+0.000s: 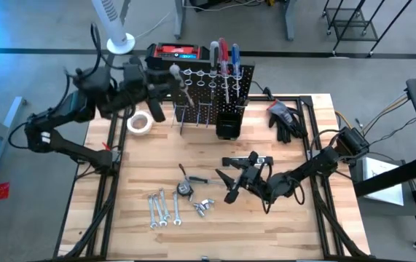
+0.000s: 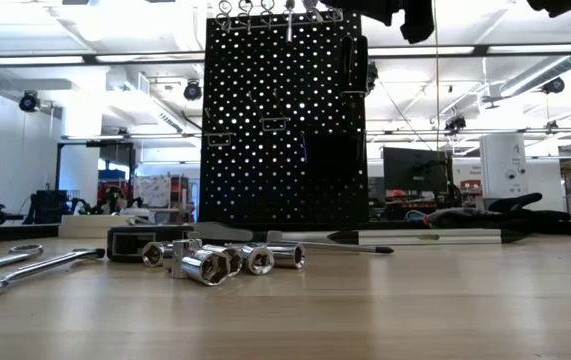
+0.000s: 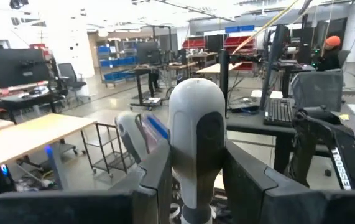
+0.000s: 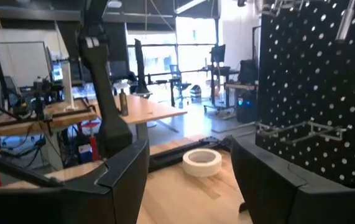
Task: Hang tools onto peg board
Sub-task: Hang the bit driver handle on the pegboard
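Right gripper (image 1: 235,180), centre of the high view, jaws spread and empty (above loose wrenches (image 1: 162,208) and sockets (image 1: 203,207)). Left gripper (image 1: 173,81), upper centre, pinches a grey-handled screwdriver (image 1: 177,76) at the peg board (image 1: 215,81).

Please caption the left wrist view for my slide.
Left claw grips a grey-handled screwdriver, handle upright between its fingers.

A large open robotics lab or workshop is showing here: rows of desks carrying monitors (image 3: 12,67), office chairs (image 3: 67,74), shelving holding blue bins (image 3: 116,55), strip lights running overhead, and a wooden table (image 1: 280,225) standing on a grey floor.
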{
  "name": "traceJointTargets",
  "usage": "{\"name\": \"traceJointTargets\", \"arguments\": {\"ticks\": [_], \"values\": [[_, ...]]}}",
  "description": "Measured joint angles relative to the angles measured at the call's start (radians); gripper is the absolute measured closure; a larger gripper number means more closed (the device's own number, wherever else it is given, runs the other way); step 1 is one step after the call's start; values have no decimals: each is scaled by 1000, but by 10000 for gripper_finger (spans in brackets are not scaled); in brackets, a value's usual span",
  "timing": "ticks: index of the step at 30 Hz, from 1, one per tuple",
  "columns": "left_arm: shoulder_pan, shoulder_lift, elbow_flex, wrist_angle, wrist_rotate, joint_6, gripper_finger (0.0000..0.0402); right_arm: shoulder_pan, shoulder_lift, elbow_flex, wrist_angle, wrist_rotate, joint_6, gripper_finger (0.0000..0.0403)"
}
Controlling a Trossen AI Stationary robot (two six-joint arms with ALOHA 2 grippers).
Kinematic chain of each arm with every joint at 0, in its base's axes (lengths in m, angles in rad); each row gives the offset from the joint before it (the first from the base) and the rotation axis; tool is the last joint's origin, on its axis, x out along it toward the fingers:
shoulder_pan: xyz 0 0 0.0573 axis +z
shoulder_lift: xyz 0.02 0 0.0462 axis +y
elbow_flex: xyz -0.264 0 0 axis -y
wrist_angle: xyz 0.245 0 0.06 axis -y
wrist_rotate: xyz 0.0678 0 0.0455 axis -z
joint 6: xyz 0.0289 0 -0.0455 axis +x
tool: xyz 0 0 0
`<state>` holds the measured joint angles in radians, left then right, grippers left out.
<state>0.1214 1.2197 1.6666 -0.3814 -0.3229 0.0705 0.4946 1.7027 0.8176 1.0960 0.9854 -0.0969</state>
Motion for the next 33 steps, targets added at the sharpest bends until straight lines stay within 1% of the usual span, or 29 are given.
{"name": "traceJointTargets", "arguments": {"ticks": [5, 8, 13, 16, 23, 24, 26, 30, 33], "values": [[32, 80, 162, -91, 27, 16, 305, 0, 0, -7, -16, 0, 20, 188], [54, 130, 243, -125, 31, 18, 305, 0, 0, -7, -16, 0, 20, 188], [110, 206, 400, -167, 75, 18, 305, 0, 0, -17, -16, -1, 32, 188], [142, 255, 495, -205, 82, 18, 305, 0, 0, -25, -17, -1, 39, 190], [197, 372, 678, -317, 158, -1, 305, 0, 0, -31, -16, -2, 56, 191], [201, 386, 692, -325, 158, -1, 305, 0, 0, -31, -16, -5, 56, 192], [213, 389, 675, -306, 159, -1, 305, 0, 0, -34, -17, -14, 59, 192], [251, 403, 671, -323, 163, -9, 305, 0, 0, -36, -19, -18, 66, 193], [276, 413, 674, -335, 193, -31, 305, 0, 0, -39, -23, -18, 72, 194]]}}
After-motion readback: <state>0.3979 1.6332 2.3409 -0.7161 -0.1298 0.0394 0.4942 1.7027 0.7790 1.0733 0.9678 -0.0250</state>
